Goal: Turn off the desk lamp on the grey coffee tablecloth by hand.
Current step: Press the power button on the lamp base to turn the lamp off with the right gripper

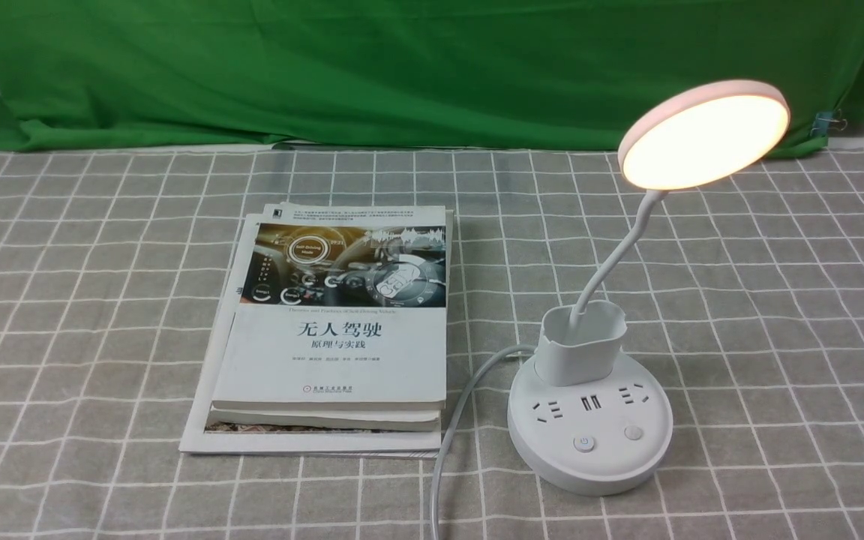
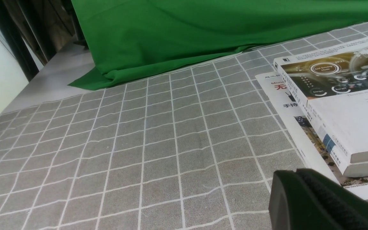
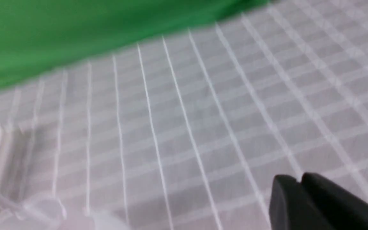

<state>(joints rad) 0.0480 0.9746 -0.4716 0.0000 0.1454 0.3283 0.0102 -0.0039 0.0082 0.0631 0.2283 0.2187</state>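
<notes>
Fingers of the right gripper [image 3: 300, 180] sit pressed close with barely a slit between them, above bare grey coffee tablecloth [image 3: 203, 127], though that view is blurred; left gripper [image 2: 295, 174] also has its jaws together, well above the cloth near a stack of books [image 2: 340, 111]; desk lamp [image 1: 589, 431] stands on the cloth to the right of the books, its disc head [image 1: 704, 135] glowing warm; white cable [image 1: 453, 420] curves between base and books; green backdrop [image 1: 402, 67] hangs behind.
</notes>
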